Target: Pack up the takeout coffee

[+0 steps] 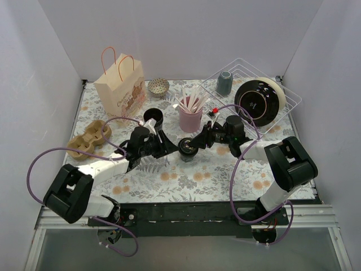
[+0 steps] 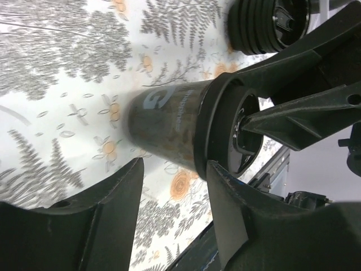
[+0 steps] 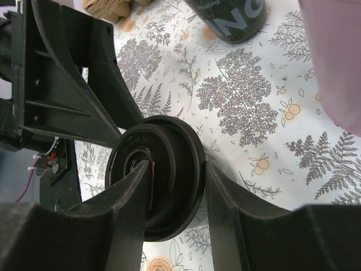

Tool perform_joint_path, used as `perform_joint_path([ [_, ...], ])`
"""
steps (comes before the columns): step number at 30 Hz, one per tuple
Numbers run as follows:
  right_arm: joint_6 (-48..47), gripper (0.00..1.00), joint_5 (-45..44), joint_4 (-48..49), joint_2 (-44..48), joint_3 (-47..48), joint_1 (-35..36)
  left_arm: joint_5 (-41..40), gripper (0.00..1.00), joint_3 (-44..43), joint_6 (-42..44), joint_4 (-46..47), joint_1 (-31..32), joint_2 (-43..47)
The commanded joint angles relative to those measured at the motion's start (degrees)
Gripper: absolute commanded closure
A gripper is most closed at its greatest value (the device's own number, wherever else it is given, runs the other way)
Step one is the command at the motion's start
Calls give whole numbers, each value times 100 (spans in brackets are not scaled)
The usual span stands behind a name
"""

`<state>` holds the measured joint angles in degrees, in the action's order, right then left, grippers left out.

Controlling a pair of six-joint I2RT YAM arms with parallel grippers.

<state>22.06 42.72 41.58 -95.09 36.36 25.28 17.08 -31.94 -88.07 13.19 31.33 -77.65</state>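
Floral tabletop [image 1: 186, 180], takeout coffee [image 1: 186, 148] upright at centre, right gripper [image 3: 176, 175] jaws clamped on its lid [image 3: 169, 158], left gripper [image 2: 175, 165] jaws flanking its body, grip cannot be told

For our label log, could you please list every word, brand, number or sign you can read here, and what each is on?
"NC": large pale letters on the lidless black cup, cropped by the frame edge.
"etting": smaller line above them, also cropped, so uncertain.
Takeout coffee: pale print on its side, too blurred to read.
Its lid: raised lettering, too small to read.
Paper bag: print too small to read.
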Motion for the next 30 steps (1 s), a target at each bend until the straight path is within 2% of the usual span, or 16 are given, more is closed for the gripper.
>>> perform_joint_path([
  [1, -1125, 94, -590, -2242, -590, -349, 39, 180, 52, -321, 422, -1187, -373, 540],
  [7, -1389, 94, -300, -2558, -677, -147, 39, 875, 51, -681, 1080, -1065, -620, 453],
  [12, -1503, 94, -203, -2673, -660, -41, 39, 1780, 54, -664, 1275, -450, -663, 84],
  [23, -1530, 94, -141, -2708, -730, 20, 39, 1658, 58, -787, 1442, -308, -663, -593],
  [30, -1574, 94, -132, -2752, -739, 47, 30, 1614, 58, -778, 1424, -185, -663, -357],
])
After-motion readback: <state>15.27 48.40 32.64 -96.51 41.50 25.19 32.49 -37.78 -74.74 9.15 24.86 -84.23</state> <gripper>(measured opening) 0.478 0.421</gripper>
